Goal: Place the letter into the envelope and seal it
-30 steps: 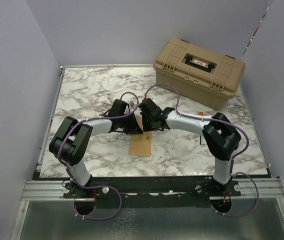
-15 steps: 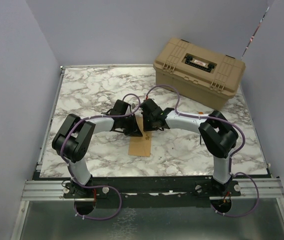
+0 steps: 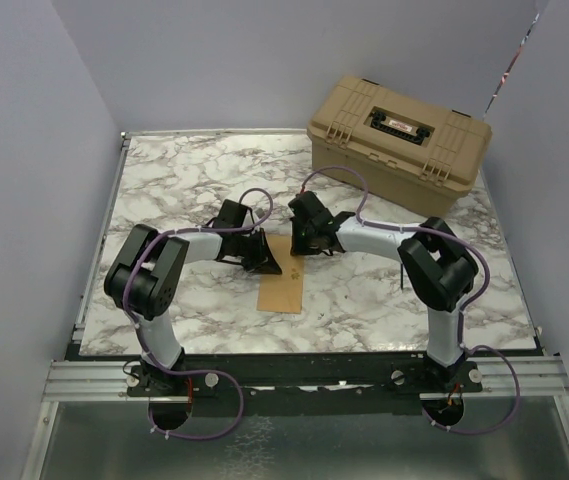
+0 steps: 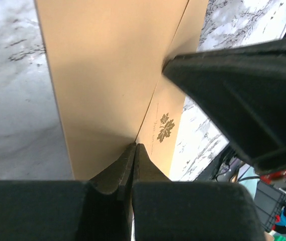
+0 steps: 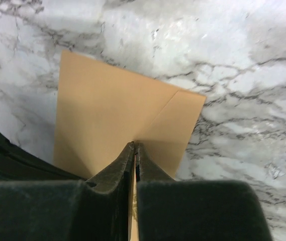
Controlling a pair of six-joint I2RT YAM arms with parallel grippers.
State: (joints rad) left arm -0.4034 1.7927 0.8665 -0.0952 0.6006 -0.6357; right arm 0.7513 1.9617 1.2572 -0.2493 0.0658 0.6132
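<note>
The kraft-brown envelope (image 3: 282, 292) lies flat on the marble table, its near half showing between the two arms. In the left wrist view the envelope (image 4: 102, 65) fills the middle of the frame, with its flap edge running diagonally and a leaf print (image 4: 165, 126) beside it. My left gripper (image 4: 135, 145) is shut, its tip resting on the flap edge. My right gripper (image 5: 134, 144) is shut too, its tip on the same flap line of the envelope (image 5: 97, 110). A thin strip of the envelope shows between the right gripper's jaws. From above, the left gripper (image 3: 267, 262) and right gripper (image 3: 300, 243) cover the envelope's far end. The letter is hidden.
A tan plastic toolbox (image 3: 399, 142) stands at the back right of the marble table (image 3: 174, 190). The right arm looms as a black shape (image 4: 253, 90) in the left wrist view. Grey walls close the left, back and right sides.
Both grippers have slid a little, the right one toward the far side of the table and the left one toward the near side, staying shut over the envelope's far end. The envelope has not moved.
</note>
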